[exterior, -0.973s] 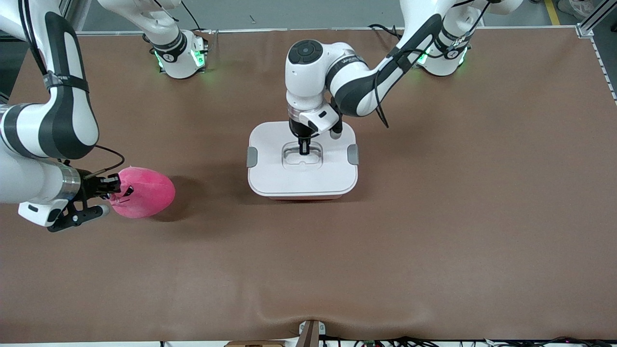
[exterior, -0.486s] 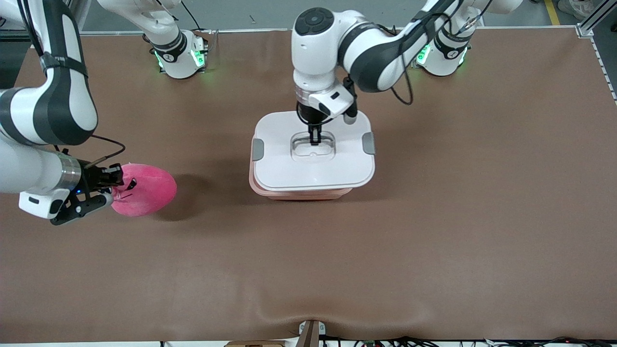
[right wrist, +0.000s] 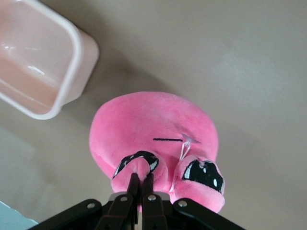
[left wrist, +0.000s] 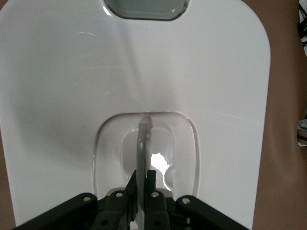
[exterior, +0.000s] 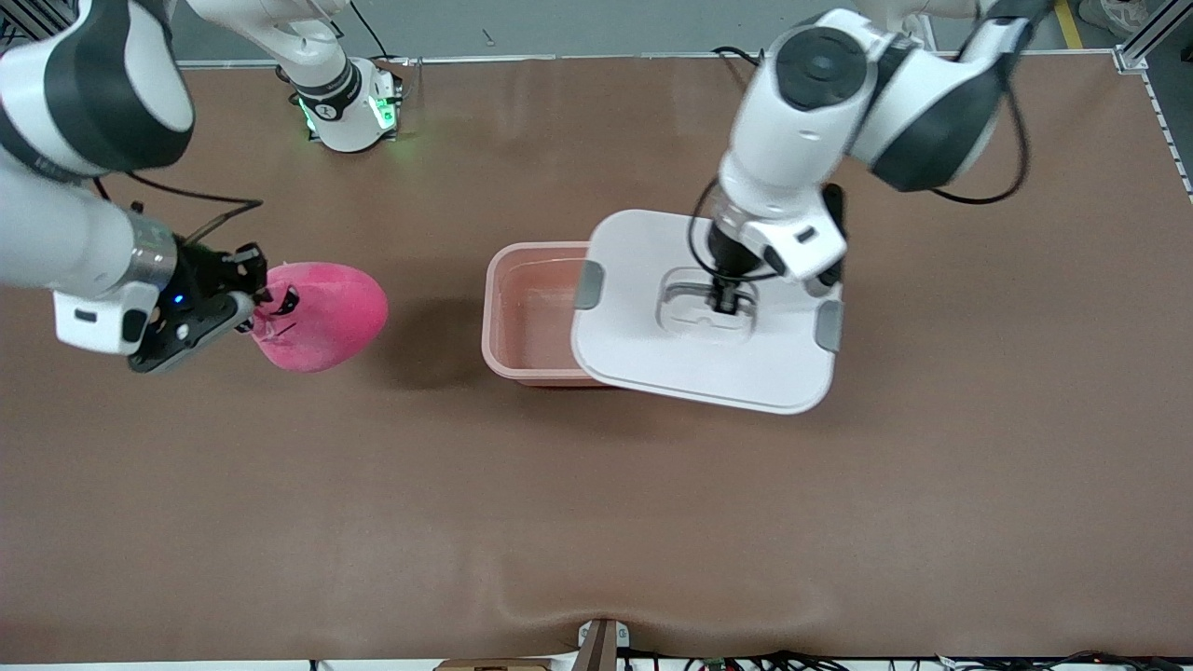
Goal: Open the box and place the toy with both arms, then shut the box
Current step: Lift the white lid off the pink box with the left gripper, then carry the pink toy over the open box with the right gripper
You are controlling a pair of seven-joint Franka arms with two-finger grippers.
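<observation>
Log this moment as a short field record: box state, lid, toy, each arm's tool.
box: pale pink tub on the table, open, nothing seen inside
lid: white lid lifted off, held partly over the tub's end toward the left arm
left tool: shut on the lid's clear handle
toy: pink plush held above the table, toward the right arm's end, beside the tub
right tool: shut on the plush's face end
step done: box opened
step left: toy into tub, lid back on
</observation>
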